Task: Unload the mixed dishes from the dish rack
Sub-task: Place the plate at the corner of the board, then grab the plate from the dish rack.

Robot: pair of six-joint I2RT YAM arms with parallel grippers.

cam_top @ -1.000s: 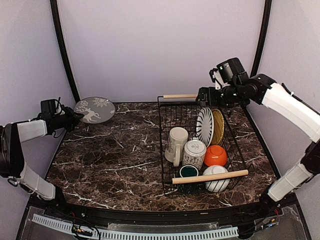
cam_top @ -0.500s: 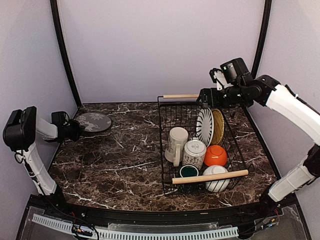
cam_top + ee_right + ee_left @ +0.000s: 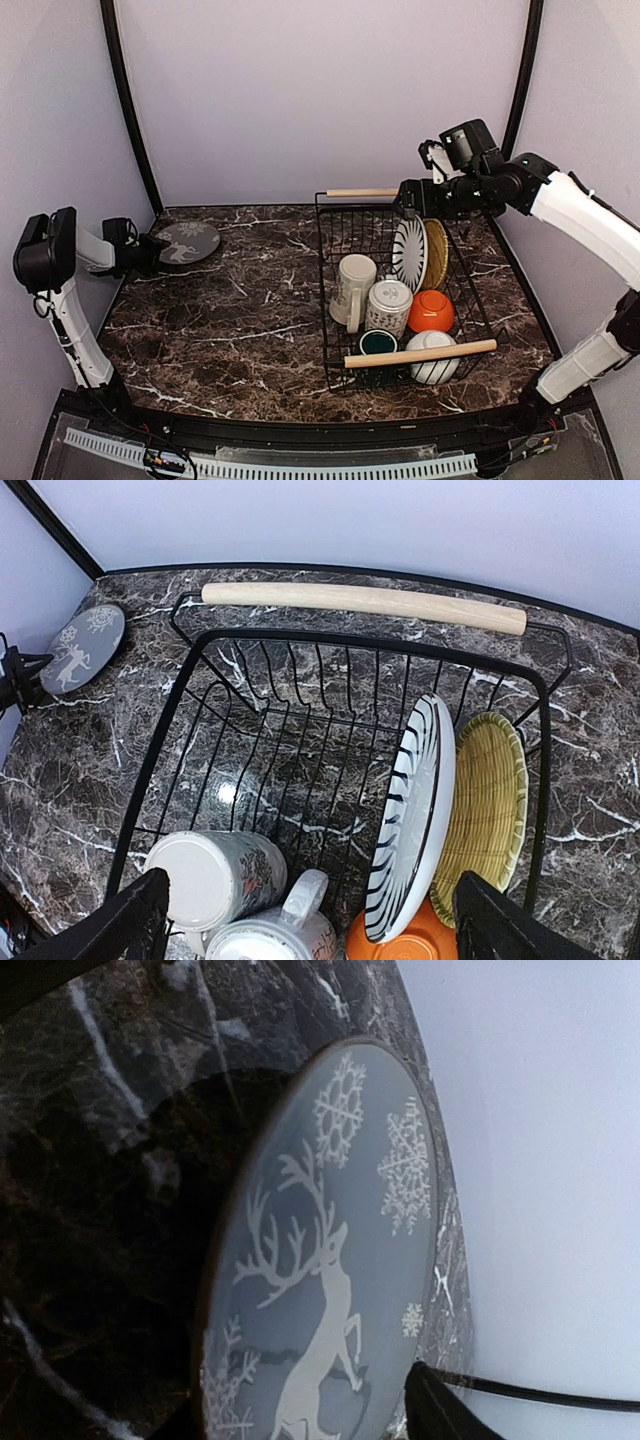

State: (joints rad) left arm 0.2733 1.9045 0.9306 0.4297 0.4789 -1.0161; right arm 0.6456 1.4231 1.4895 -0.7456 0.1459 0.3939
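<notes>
The dish rack (image 3: 321, 280) stands on the right half of the table. In it, a radial-patterned plate (image 3: 408, 252) and a straw-yellow plate (image 3: 437, 252) stand on edge. Nearer sit a cream mug (image 3: 353, 288), a patterned mug (image 3: 388, 305), a dark green cup (image 3: 377, 342), an orange bowl (image 3: 431, 311) and a white bowl (image 3: 433, 360). My right gripper (image 3: 320, 920) hovers open above the rack's far end, holding nothing. A grey reindeer plate (image 3: 340, 1210) lies flat in the far-left corner. My left gripper (image 3: 150, 250) is at its rim, fingers parted.
The rack has two wooden rod handles, one at the far end (image 3: 360, 192) and one at the near end (image 3: 420, 353). The dark marble table (image 3: 230, 320) is walled by purple panels, with black poles (image 3: 128, 100) at the back corners.
The left arm brought the reindeer plate down from the air onto the table's far-left corner, and its fingers have parted. The right gripper barely moved.
</notes>
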